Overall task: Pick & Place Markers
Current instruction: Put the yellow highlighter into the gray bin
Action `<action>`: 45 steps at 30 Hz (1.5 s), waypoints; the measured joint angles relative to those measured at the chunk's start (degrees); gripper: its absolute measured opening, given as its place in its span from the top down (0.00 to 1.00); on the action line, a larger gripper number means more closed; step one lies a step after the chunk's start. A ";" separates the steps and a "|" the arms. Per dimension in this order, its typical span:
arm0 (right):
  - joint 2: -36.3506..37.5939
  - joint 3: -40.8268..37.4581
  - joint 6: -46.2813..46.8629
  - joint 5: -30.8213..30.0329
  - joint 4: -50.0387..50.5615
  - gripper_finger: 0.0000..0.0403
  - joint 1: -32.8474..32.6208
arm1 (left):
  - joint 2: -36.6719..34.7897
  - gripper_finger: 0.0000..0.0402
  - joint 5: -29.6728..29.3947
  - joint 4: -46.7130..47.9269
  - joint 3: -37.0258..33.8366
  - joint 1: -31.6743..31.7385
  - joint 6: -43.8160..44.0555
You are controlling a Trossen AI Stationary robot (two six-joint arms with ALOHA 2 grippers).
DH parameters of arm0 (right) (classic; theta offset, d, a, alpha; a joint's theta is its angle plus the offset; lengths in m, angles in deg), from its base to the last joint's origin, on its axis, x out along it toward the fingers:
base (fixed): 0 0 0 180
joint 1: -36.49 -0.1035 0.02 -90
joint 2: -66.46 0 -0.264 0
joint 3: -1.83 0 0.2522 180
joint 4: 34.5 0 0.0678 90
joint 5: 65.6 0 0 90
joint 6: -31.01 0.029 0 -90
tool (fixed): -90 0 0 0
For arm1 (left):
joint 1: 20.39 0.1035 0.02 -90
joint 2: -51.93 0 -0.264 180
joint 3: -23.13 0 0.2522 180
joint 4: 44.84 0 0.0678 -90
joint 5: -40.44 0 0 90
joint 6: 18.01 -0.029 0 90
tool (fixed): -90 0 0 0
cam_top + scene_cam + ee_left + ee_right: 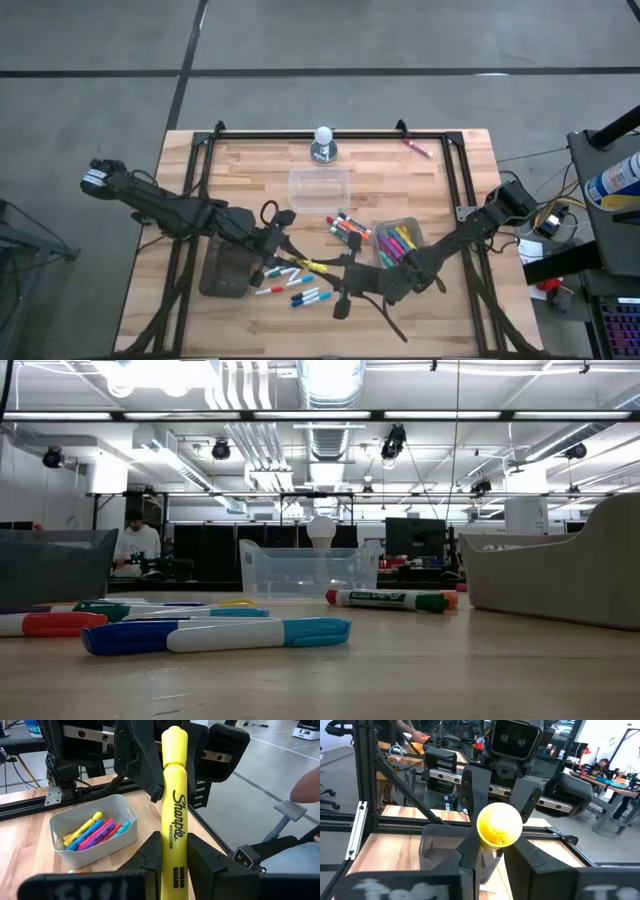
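Note:
A yellow Sharpie highlighter (174, 810) is held in the air between my two grippers, which face each other above the table's near middle (312, 266). My left gripper (174, 851) is shut on its lower barrel. My right gripper (497, 851) is shut on its cap end, which points at the right wrist camera (499, 824). More markers lie flat on the wood in a near group (298, 290) and a middle group (350, 228). Others lie in a small tub (398, 240). Neither gripper shows in the low view. My left gripper pinches the highlighter's lower barrel (174, 862) between its two fingers, which lie along the pen. It comes level from the table's left. The pen is lifted clear and sticks out past the fingertips toward the right gripper. My right gripper pinches the highlighter near its cap end (174, 772), one finger (150, 770) on either side. It comes level from the table's right, with the fingers along the pen. The cap's tip (499, 824) points back between the fingers.
An empty clear tub (319, 188) stands at the table's middle far side. A dark deep tub (225, 268) lies under the left arm. A white bulb on a stand (324, 145) and a red marker (418, 148) sit by the far rail. A black frame borders the table.

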 joint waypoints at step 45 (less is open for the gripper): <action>0.00 1.03 2.02 5.75 0.10 0.84 2.78 | 0.03 0.85 -0.60 0.87 -0.04 0.20 1.00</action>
